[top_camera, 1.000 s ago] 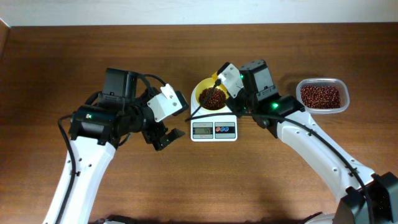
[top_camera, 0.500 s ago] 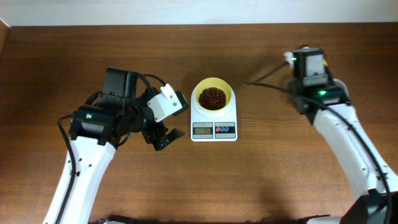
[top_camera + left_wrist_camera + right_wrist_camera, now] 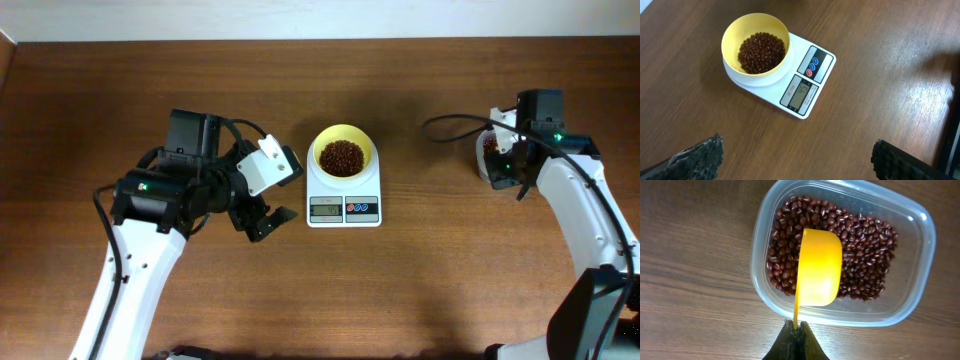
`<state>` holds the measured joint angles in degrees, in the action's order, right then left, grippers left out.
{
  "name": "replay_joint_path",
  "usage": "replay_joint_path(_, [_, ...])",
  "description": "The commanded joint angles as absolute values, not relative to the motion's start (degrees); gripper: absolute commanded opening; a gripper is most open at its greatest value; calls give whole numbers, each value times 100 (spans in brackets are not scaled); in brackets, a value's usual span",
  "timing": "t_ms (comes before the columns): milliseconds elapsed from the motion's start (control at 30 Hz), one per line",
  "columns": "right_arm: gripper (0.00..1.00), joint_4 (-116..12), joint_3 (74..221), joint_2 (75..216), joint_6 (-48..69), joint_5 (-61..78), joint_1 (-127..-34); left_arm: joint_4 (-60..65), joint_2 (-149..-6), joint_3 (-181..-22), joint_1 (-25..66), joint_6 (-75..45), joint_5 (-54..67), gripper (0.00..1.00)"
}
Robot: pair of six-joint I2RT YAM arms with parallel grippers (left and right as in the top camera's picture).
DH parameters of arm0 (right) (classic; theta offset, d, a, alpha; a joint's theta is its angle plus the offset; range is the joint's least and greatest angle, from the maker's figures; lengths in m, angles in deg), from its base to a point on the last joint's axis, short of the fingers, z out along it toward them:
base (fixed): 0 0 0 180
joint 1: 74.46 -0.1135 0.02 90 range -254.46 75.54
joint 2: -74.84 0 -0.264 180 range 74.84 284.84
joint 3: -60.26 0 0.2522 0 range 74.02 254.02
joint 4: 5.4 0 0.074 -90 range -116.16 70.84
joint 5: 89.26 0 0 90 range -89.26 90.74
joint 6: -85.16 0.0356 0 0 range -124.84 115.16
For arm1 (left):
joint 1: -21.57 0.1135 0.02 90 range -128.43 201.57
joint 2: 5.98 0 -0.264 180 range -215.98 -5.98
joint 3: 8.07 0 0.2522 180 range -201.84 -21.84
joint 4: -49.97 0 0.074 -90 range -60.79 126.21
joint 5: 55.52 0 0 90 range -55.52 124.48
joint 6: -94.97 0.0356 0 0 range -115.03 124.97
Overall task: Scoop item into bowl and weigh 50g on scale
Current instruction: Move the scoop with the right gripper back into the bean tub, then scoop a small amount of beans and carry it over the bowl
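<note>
The pale yellow bowl point(image 3: 343, 155) sits on the white scale point(image 3: 344, 201) at the table's middle, holding a heap of red-brown beans point(image 3: 342, 157); it also shows in the left wrist view point(image 3: 756, 44) on the scale point(image 3: 805, 80), whose display point(image 3: 800, 93) is lit. My right gripper point(image 3: 796, 329) is shut on the handle of the yellow scoop point(image 3: 819, 265), held turned over above the clear tub point(image 3: 920, 265) of beans point(image 3: 865, 265). My left gripper point(image 3: 262, 222) is open and empty, left of the scale.
The clear tub point(image 3: 486, 160) is at the right, mostly hidden under my right arm point(image 3: 570, 190). A black cable point(image 3: 450, 125) loops left of the right wrist. The table's back edge point(image 3: 320, 40) runs along the top.
My right arm swung from over the bowl on the scale rightward to the tub, carrying the scoop. The left arm has not moved.
</note>
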<state>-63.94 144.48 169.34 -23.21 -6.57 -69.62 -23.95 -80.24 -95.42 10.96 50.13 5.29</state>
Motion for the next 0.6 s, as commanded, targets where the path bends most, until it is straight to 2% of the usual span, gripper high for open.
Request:
replay_joint_path(0, [4,-6418,14472,16993,-1580,-391,-6945,-2391,-8033,-9494,1085,4943,426,99])
replay_joint_path(100, [4,-6394,14478,16993,-1215,-338,-6866,-2389,-8033,-9494,1085,4941,426,99])
replay_joint_path(200, [4,-6398,14487,16993,-1136,296,-6376,-2389,-8033,-9494,1085,4943,426,99])
replay_joint_path(333, [4,-6396,14489,16967,-1136,427,-5764,-2389,-8033,-9494,1085,4943,428,99])
replay_joint_path(567, [4,-6400,14531,16956,-1136,2720,-4571,-2389,-8033,-9494,1085,4943,428,99])
